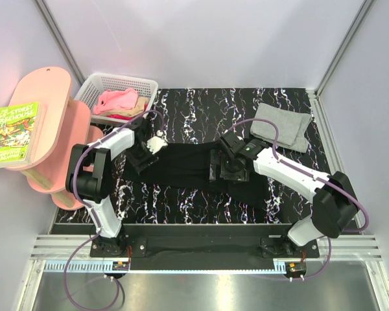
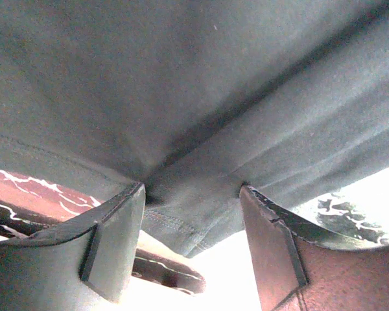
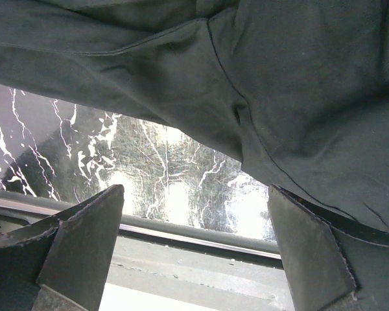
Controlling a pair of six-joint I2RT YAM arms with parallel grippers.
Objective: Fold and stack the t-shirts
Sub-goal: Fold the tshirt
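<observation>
Marbled table bears black t-shirt, seemingly bunched between left fingers.

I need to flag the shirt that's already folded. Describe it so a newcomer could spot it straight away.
Start at the black marbled table and go to its far right corner. There lies the grey t-shirt, folded into a flat rectangle, beyond the right gripper. It is the only pale garment on the table: the black t-shirt is spread out mid-table, and the pink clothes sit in the white basket.

One black shirt, one grey shirt, one basket, one book.
</observation>
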